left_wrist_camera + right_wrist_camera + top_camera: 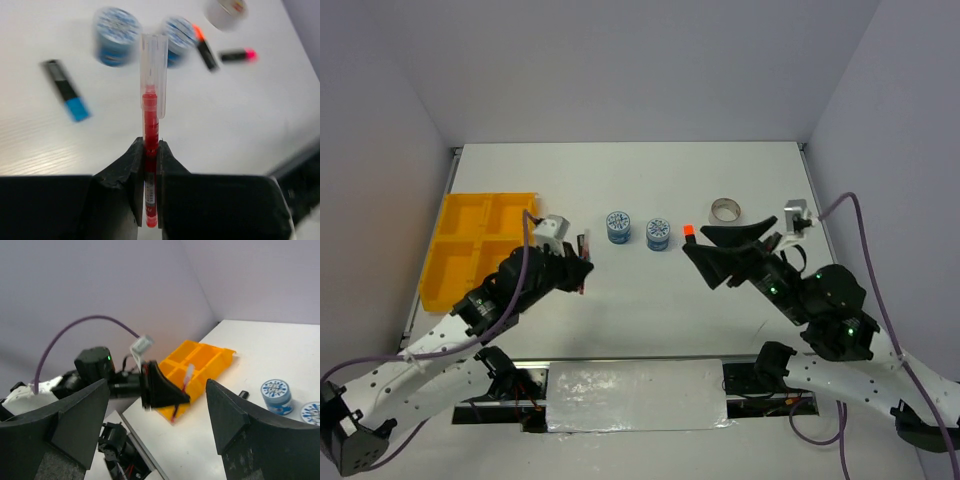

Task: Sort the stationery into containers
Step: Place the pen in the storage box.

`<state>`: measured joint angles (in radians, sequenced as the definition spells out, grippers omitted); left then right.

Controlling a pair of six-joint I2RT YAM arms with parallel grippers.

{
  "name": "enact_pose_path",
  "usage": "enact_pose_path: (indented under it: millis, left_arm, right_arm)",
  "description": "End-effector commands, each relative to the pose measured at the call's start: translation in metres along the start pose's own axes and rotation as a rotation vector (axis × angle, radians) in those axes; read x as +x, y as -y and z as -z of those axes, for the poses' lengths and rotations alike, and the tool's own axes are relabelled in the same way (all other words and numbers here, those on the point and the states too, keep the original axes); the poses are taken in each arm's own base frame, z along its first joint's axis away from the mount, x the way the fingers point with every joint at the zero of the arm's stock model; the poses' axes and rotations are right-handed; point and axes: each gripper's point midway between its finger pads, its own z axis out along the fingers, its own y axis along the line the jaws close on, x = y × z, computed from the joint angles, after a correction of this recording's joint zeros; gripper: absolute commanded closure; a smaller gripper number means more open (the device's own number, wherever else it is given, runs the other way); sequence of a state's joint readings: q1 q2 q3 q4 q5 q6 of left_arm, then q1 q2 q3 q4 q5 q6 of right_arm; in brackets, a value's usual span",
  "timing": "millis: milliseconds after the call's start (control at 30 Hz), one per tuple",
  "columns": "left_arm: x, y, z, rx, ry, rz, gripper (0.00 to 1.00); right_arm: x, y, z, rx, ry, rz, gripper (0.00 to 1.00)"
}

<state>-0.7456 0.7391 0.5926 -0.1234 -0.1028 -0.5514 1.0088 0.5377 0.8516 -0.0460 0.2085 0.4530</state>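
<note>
My left gripper (151, 150) is shut on a thin red pen (150, 112) and holds it upright above the table, just right of the yellow-orange tray (450, 262). In the top view that gripper (583, 268) hangs near the tray's front right compartment. My right gripper (698, 250) stands open and empty at mid-right, above an orange-tipped highlighter (688, 232). Its wrist view looks across at the held pen (181, 392) and the tray (212, 357). Two blue-white rolls (617, 227) (659, 234) and a silvery tape ring (726, 211) sit mid-table.
The left wrist view shows a blue-ended highlighter (67, 91), an orange-ended one (205, 47) and a pink-ended one (239, 55) lying on the white table. Grey walls close in on the left, the right and the back. The arm bases stand at the near edge.
</note>
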Motion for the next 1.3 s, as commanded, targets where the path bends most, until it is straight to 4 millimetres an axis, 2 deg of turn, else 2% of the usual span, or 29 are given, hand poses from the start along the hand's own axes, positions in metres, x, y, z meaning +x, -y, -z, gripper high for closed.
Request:
enact_pose_path:
  millis: [0,33,67,100,133,267,300,367,400,433,567,633,767,900,1067,1133,1200,1267]
  left_arm:
    - [-0.044,-0.078,0.034,-0.472,0.098,0.102,1.00]
    - [-0.049,-0.092,0.042,-0.555,0.110,0.105,1.00]
    - [-0.063,-0.117,0.063,-0.714,0.152,0.099,1.00]
    - [-0.068,-0.128,0.071,-0.783,0.161,0.080,1.00]
    - [-0.079,-0.145,0.088,-0.900,0.189,0.038,1.00]
    - [-0.093,-0.165,0.102,-1.030,0.186,-0.105,1.00]
    - [-0.088,-0.174,0.103,-1.066,0.184,-0.113,0.94]
    - [-0.088,-0.184,0.102,-1.080,0.180,-0.118,0.91]
    - [-0.085,-0.188,0.095,-1.060,0.166,-0.095,0.84]
    - [-0.083,-0.201,0.099,-1.093,0.164,-0.052,0.80]
    - [-0.070,-0.238,0.089,-1.126,0.120,0.044,0.84]
    - [-0.064,-0.247,0.083,-1.125,0.101,0.079,0.87]
    - [-0.032,-0.264,0.073,-1.189,0.064,0.192,0.91]
    - [-0.017,-0.273,0.080,-1.252,0.099,0.231,0.89]
    - [0.010,-0.284,0.089,-1.331,0.096,0.261,0.77]
    - [0.020,-0.288,0.083,-1.329,0.064,0.256,0.72]
    - [0.022,-0.290,0.079,-1.328,0.055,0.261,0.70]
    - [0.024,-0.292,0.077,-1.334,0.040,0.264,0.64]
  right_arm:
    - [0.020,0.025,0.017,0.066,-0.043,0.053,0.15]
    - [0.023,0.027,0.020,0.069,-0.046,0.054,0.15]
    - [0.024,0.030,0.025,0.073,-0.042,0.049,0.15]
    - [0.027,0.032,0.027,0.076,-0.051,0.050,0.15]
    - [0.029,0.032,0.030,0.067,-0.052,0.047,0.15]
    - [0.036,0.031,0.035,0.044,-0.063,0.044,0.15]
    - [0.036,0.031,0.036,0.039,-0.060,0.045,0.15]
    - [0.041,0.035,0.038,0.044,-0.066,0.048,0.15]
    - [0.043,0.036,0.038,0.047,-0.066,0.048,0.15]
    - [0.043,0.037,0.040,0.046,-0.061,0.051,0.15]
    - [0.051,0.043,0.042,0.058,-0.074,0.060,0.14]
    - [0.052,0.043,0.043,0.055,-0.080,0.069,0.14]
    - [0.052,0.044,0.044,0.058,-0.076,0.073,0.13]
    - [0.050,0.040,0.043,0.048,-0.096,0.088,0.13]
    - [0.052,0.042,0.043,0.050,-0.092,0.081,0.13]
    - [0.052,0.039,0.041,0.036,-0.090,0.074,0.13]
    - [0.056,0.040,0.038,0.042,-0.106,0.079,0.13]
    - [0.058,0.040,0.035,0.045,-0.119,0.083,0.13]
